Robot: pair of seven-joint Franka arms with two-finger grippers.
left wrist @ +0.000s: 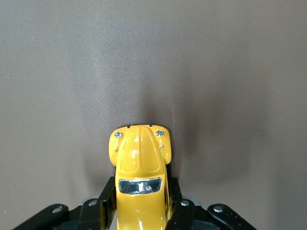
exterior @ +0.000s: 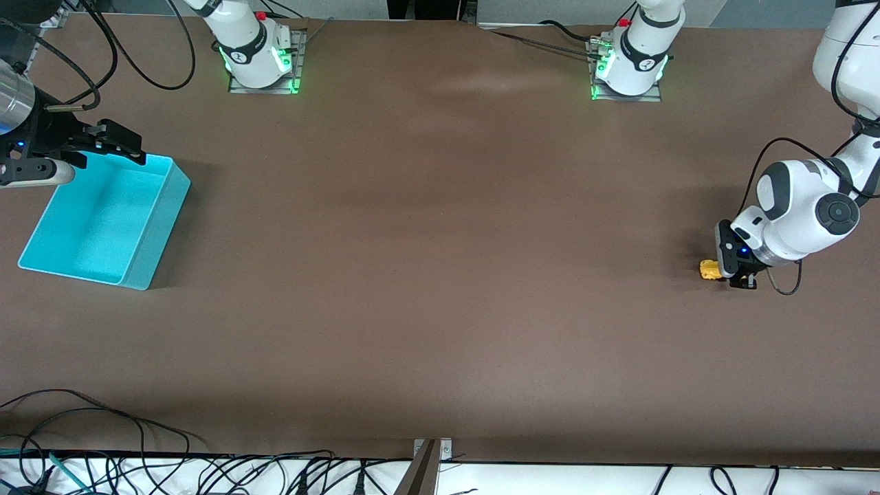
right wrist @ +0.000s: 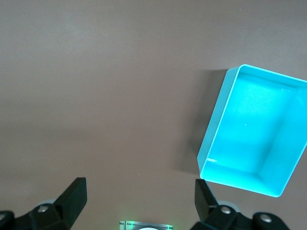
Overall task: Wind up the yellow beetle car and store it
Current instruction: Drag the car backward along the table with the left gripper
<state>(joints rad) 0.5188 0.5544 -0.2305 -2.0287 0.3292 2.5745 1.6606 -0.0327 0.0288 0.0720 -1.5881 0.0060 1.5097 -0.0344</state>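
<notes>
Left wrist view: yellow beetle car pinched between the two black fingers of left gripper, rear half of body between the jaws, hood and headlights sticking out past the fingertips; pads tight on both flanks, roof and dark window glossy. Brown table bare ahead of the nose, w/ a soft shadow just around the car. Front view: same grip seen at the left arm's end of table; left gripper low at the tabletop, car poking out of the jaws toward the right arm's end, wheels at or just off the surface, can't tell which. Car well apart from turquoise bin, which sits at the right arm's end. Right gripper up over the bin's edge nearest the robot bases, arm waiting. Right wrist view: jaws of right gripper spread wide, nothing between them, both black fingers apart w/ bare table in the gap; bin off to one side of the jaws, open-topped, inside showing only its own floor and walls.
</notes>
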